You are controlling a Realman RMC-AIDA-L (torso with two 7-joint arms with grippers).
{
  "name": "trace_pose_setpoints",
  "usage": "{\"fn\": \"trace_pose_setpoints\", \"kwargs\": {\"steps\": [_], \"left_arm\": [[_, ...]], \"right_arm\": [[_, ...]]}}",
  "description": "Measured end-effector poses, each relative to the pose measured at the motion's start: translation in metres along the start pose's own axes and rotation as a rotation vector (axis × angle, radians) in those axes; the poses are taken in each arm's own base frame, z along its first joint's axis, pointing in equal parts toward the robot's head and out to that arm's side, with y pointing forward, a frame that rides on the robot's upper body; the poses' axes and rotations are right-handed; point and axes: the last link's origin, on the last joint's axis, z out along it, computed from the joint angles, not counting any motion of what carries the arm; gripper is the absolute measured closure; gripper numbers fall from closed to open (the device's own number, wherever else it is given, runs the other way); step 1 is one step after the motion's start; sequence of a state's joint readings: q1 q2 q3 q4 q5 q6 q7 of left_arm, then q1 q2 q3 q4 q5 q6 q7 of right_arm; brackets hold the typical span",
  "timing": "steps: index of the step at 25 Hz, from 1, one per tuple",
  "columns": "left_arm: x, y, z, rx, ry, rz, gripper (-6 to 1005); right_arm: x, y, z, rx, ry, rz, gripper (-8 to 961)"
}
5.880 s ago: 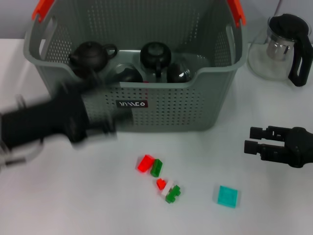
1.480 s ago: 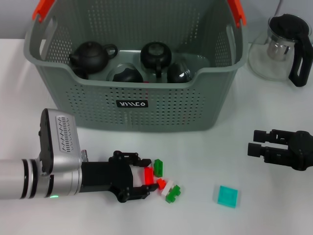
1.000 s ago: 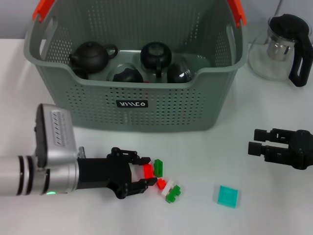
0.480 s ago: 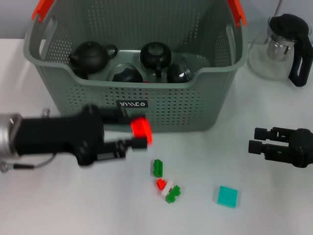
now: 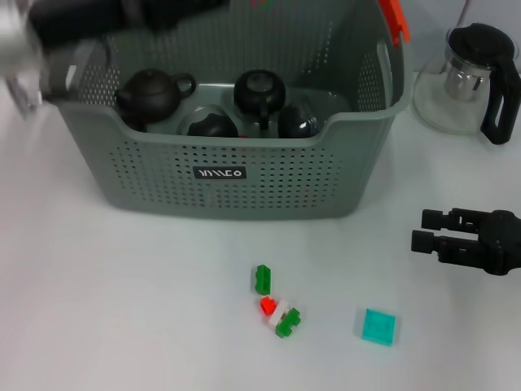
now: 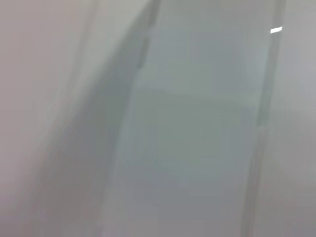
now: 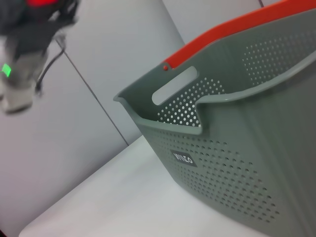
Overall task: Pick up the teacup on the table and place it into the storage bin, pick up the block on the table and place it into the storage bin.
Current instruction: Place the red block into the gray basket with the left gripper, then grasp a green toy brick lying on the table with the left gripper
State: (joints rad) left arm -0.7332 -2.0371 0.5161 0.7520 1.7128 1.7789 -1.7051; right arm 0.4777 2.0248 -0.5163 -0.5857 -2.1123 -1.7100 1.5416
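The left gripper (image 7: 49, 10) is seen high over the bin's (image 5: 244, 175) middle. In the right wrist view a red block (image 7: 44, 2) appears to be pinched between its fingers, though the grip itself is hard to make out. Dark teaware (image 5: 256, 94) is crowded on the bin floor below, and which piece is the teacup cannot be told. A green block (image 5: 261, 279) and other small pieces are left on the table (image 5: 122, 309). The right gripper (image 5: 427, 230) is parked near the table's right side, fingers slightly apart. If the block is released from this high up, it could be bounced off the rounded teaware.
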Motion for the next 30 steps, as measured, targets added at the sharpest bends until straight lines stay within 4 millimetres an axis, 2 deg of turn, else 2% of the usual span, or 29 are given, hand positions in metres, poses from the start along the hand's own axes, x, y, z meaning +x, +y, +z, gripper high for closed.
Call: {"fn": "trace_pose_setpoints", "kwargs": {"steps": [2,5,8,12,16,20,24,26,28,30], "left_arm": [[0.018,-0.019,0.01,0.112,-0.114,-0.044,515],[0.039,-0.036,0.026,0.25,-0.329,-0.056,510],[0.044,-0.046,0.038,0.384,-0.583,-0.024,505],[0.029,-0.049,0.057,0.488,-0.825,0.068,499],[0.007,-0.049,0.072,0.556,-0.937,0.12,492],[-0.001,-0.043,0.08,0.59,-0.94,0.174,486],[0.018,-0.032,0.074,0.614,-0.801,0.196,479],[0.031,-0.023,0.063,0.616,-0.645,0.187,388],[0.036,-0.015,0.045,0.588,-0.48,0.165,297],[0.031,-0.006,0.027,0.512,-0.33,0.137,195]], "right_arm": [[0.0,0.0,0.0,-0.001,0.001,0.001,269],[0.0,0.0,0.0,-0.004,0.003,0.002,269],[0.0,0.001,0.001,-0.007,0.003,0.002,269],[0.001,0.0,0.001,-0.003,0.003,0.002,268],[0.001,0.0,0.0,0.0,0.001,0.005,268],[0.002,0.0,-0.001,0.003,0.002,0.006,268],[0.002,0.0,-0.001,0.004,-0.002,0.008,268],[0.002,0.0,-0.001,0.005,-0.003,0.009,268],[0.003,-0.001,0.0,0.01,-0.004,0.011,268],[0.003,-0.001,0.0,0.013,-0.005,0.013,268]]}}
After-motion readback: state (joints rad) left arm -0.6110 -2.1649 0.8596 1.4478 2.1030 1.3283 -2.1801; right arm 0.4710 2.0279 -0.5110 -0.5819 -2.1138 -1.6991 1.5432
